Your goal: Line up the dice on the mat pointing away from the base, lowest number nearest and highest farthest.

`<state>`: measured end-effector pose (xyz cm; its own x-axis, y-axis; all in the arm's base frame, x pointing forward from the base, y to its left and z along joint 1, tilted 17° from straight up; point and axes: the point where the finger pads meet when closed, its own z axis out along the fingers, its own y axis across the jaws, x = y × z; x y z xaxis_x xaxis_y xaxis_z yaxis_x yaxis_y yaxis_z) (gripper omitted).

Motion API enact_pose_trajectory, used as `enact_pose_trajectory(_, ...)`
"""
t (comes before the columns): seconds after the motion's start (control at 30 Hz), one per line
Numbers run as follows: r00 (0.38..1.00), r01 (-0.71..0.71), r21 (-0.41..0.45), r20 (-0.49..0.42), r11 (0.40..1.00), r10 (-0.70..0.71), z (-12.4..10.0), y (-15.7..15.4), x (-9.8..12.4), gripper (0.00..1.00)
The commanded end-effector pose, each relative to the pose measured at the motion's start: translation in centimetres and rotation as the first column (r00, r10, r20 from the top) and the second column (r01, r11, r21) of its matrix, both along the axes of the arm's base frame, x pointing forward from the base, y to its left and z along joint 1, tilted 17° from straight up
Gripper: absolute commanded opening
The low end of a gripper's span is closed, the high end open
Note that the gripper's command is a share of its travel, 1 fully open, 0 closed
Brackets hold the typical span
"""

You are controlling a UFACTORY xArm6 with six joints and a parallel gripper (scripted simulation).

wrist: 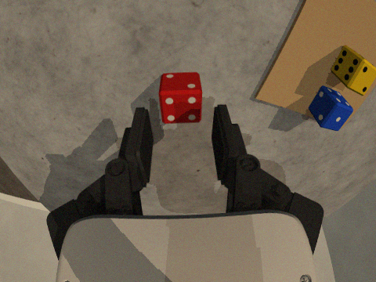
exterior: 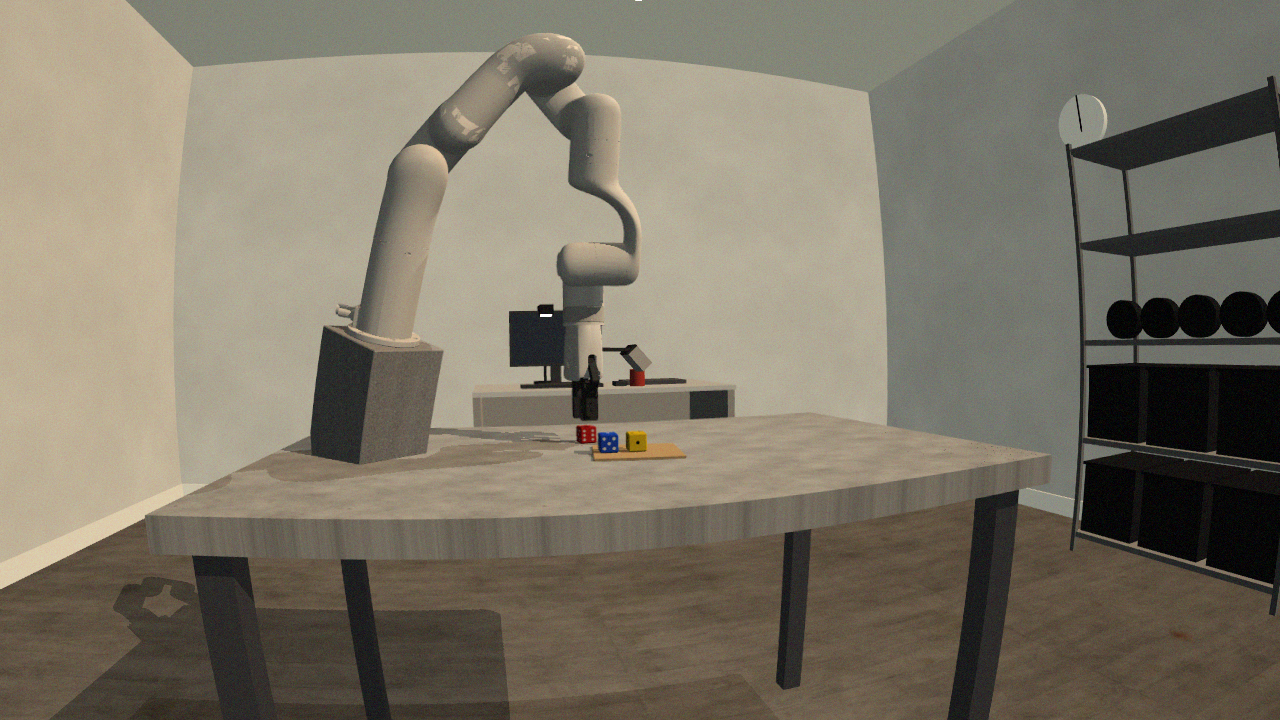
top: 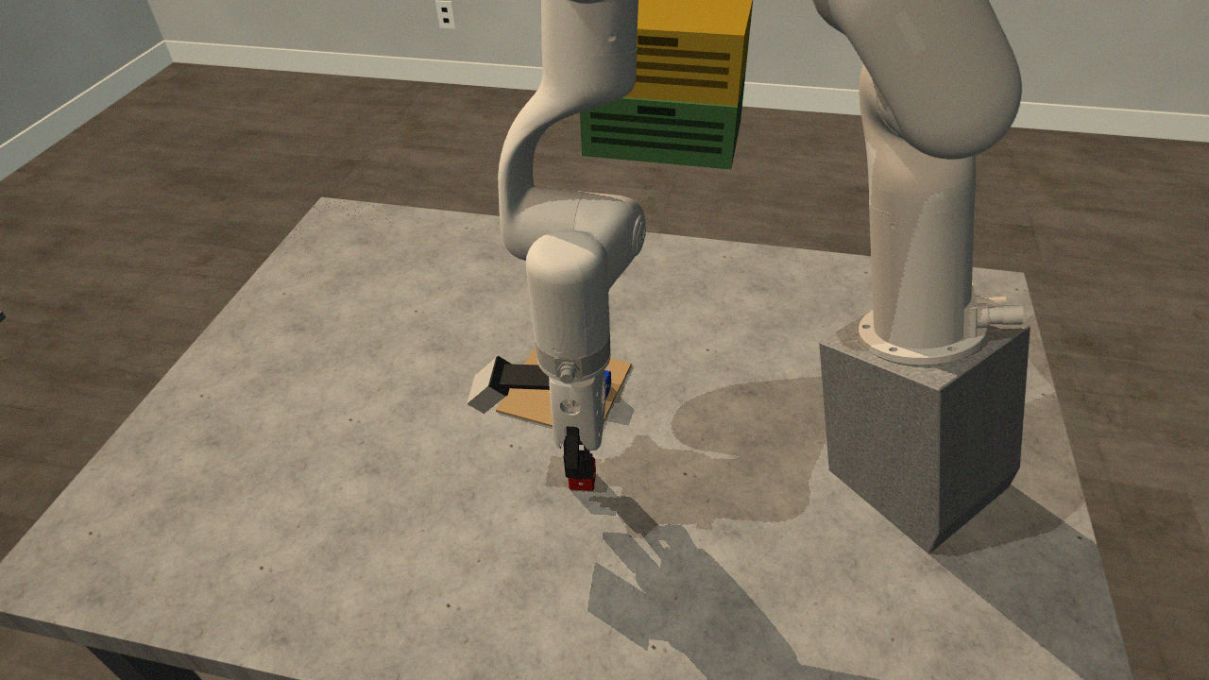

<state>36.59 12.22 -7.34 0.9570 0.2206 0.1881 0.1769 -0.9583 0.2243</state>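
The red die (top: pixel 580 484) (exterior: pixel 586 434) (wrist: pixel 181 98) lies flat on the table beside the mat, its upper face showing four. My gripper (top: pixel 578 475) (exterior: pixel 586 418) (wrist: pixel 182 121) is part-way open and empty, a little above the red die. In the wrist view the die appears between and just beyond the fingertips. The tan mat (top: pixel 522 405) (exterior: pixel 664 453) (wrist: pixel 313 27) lies flat. The yellow die (exterior: pixel 636 441) (wrist: pixel 357 74) stands on it, its upper face seeming to show two. The blue die (top: pixel 606 382) (exterior: pixel 607 442) (wrist: pixel 330 111) stands near the mat's base-side edge; its top number is unclear. The arm hides yellow in the top view.
The robot's base stands on a grey block (top: pixel 926 431) (exterior: pixel 375 402), on the blue die's side of the mat. The blue and yellow dice stand close together. The arm and its wrist camera (top: pixel 487 384) hang over part of the mat in the top view.
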Motion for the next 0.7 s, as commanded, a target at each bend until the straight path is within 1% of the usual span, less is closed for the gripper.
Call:
enact_pose_trajectory(0.0, 1.000, -0.001, 0.001, 0.003, 1.000, 0.001, -0.24, 0.00, 0.15, 0.47)
enact_pose_trajectory(0.67, 1.000, -0.001, 0.001, 0.003, 1.000, 0.001, -0.50, -0.05, 0.21, 0.47)
